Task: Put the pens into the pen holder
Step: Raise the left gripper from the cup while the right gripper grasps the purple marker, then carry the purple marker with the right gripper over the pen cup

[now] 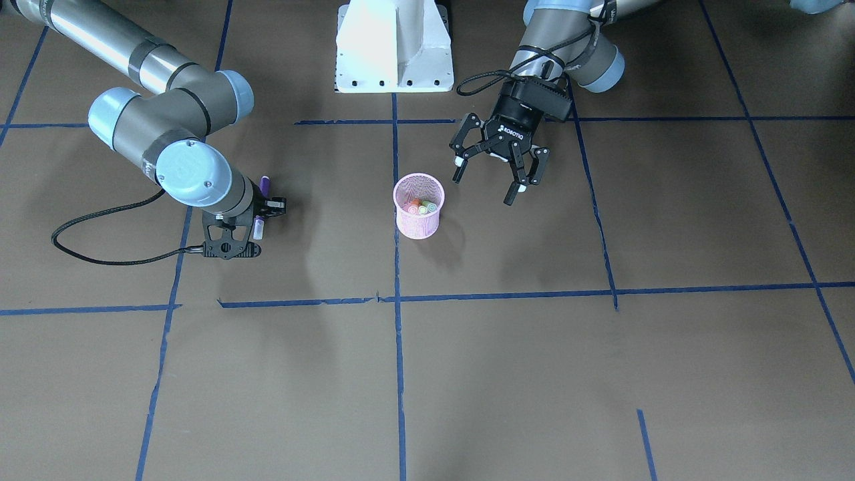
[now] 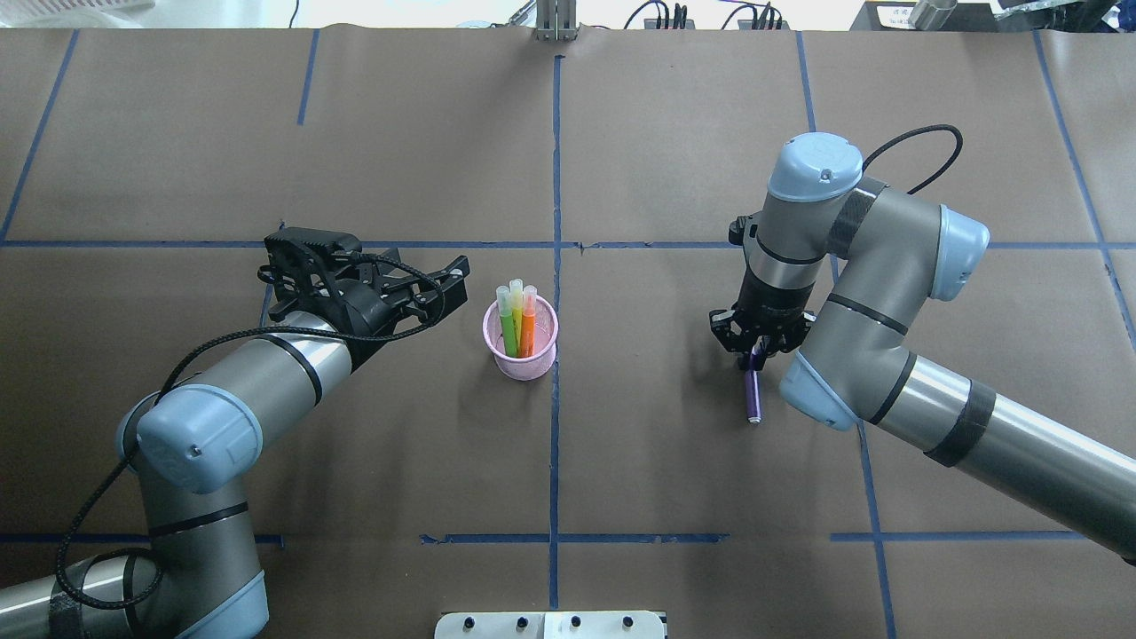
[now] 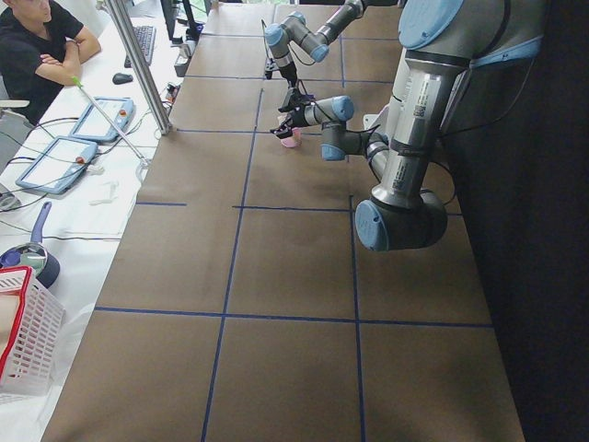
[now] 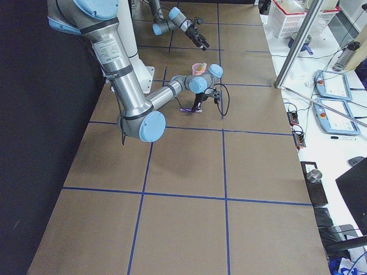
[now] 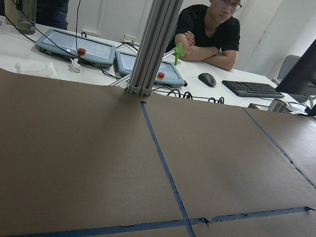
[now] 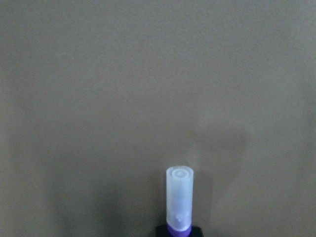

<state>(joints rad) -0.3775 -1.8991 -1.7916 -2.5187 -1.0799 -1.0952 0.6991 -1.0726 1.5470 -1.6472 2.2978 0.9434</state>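
The pink mesh pen holder [image 1: 419,217] [image 2: 521,342] stands upright at the table's middle. It holds three pens [image 2: 516,319]: yellowish, green and orange, caps up. My left gripper [image 2: 448,288] [image 1: 483,190] is open and empty, tilted, just beside the holder on my left. My right gripper [image 2: 754,355] [image 1: 264,210] points straight down, well to the holder's right, and is shut on the purple pen [image 2: 753,395] [image 1: 265,184]. The pen lies level, low over the table. Its pale cap [image 6: 179,197] shows in the right wrist view.
The white robot base [image 1: 394,47] stands at the table's near edge. Blue tape lines [image 2: 555,177] cross the brown paper. A black cable [image 1: 100,220] loops beside my right wrist. Screens and a seated operator [image 5: 207,29] are beyond the far edge.
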